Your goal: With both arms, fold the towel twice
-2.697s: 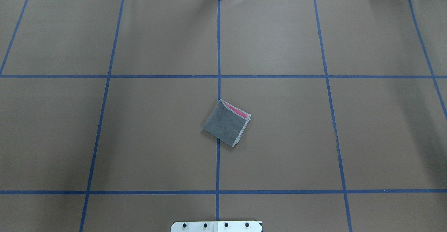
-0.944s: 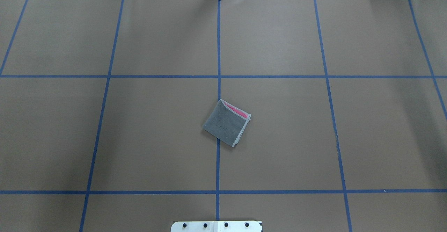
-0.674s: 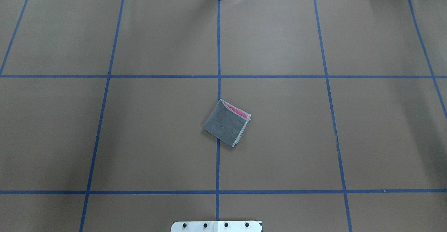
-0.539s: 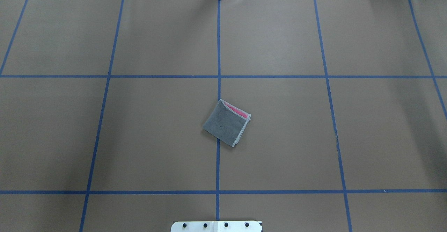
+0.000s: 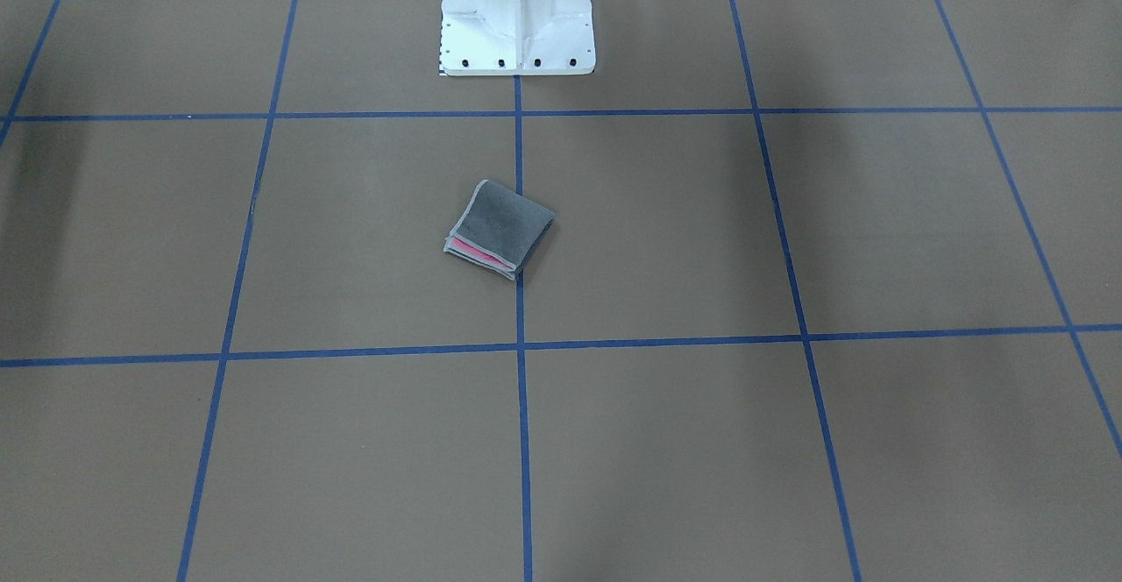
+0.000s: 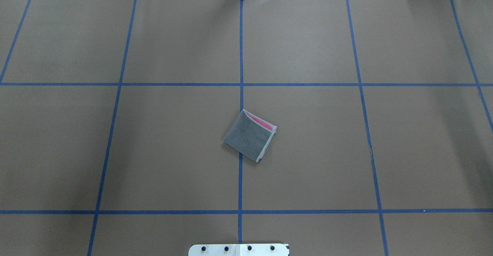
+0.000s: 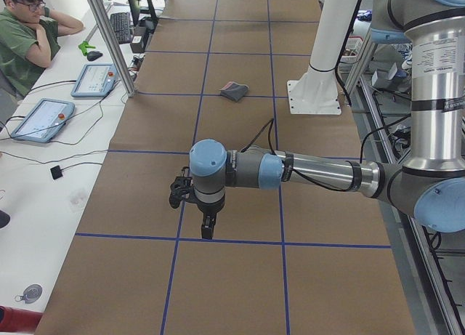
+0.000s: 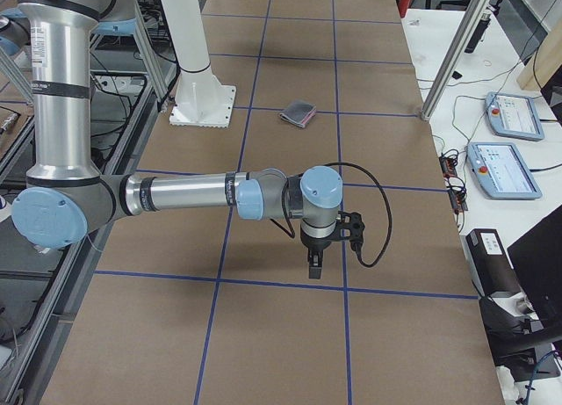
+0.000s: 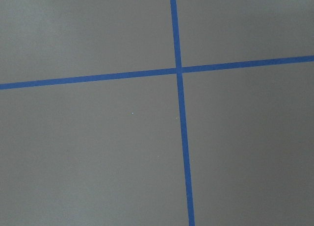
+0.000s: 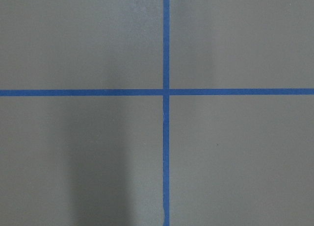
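Well, the towel (image 6: 249, 135) lies folded on the bench (image 6: 154, 152), across the centre tape line (image 6: 240, 55); the folding looks done. The left tool (image 7: 207, 226) and right tool (image 8: 316, 266) hang well apart from it; released or clenched, I cannot tell. Best hold them clear of the stack. Nearly square, with no clear long axis, it sits cornerwise to the tape, pink open edge facing away from the robot.

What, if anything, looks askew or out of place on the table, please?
The folded towel lies rotated against the blue tape grid, across the centre line. Its layers do not line up: a pink strip peeks out along one edge. Nothing else stands out.
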`<action>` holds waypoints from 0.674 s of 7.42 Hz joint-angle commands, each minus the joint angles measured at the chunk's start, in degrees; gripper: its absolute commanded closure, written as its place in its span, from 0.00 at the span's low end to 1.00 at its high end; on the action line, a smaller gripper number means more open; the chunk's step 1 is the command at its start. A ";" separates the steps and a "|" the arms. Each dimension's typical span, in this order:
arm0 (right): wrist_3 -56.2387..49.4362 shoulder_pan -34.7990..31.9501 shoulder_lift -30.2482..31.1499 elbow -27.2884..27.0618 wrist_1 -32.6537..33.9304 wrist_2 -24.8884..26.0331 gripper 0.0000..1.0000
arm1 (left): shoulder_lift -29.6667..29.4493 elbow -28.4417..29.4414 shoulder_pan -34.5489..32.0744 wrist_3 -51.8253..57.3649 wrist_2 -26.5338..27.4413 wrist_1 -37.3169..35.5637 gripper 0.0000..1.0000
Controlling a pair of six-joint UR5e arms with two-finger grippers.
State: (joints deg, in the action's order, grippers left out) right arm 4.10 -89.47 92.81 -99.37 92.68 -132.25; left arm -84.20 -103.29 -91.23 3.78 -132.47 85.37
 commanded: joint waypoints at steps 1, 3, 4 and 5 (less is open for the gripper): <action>-0.67 -0.88 -0.44 -0.39 1.45 -0.64 0.00 | 0.00 -0.15 0.00 0.00 -0.07 -0.03 0.00; -0.67 -0.89 -0.09 -0.30 1.45 -0.64 0.00 | 0.00 -0.16 0.00 0.00 -0.07 -0.03 0.00; -0.67 -0.89 0.00 -0.30 1.45 -0.64 0.00 | 0.00 -0.16 0.00 0.00 -0.07 -0.11 0.00; -0.67 -0.89 0.09 -0.30 1.45 -0.64 0.00 | 0.00 -0.16 0.00 0.00 -0.07 -0.03 0.00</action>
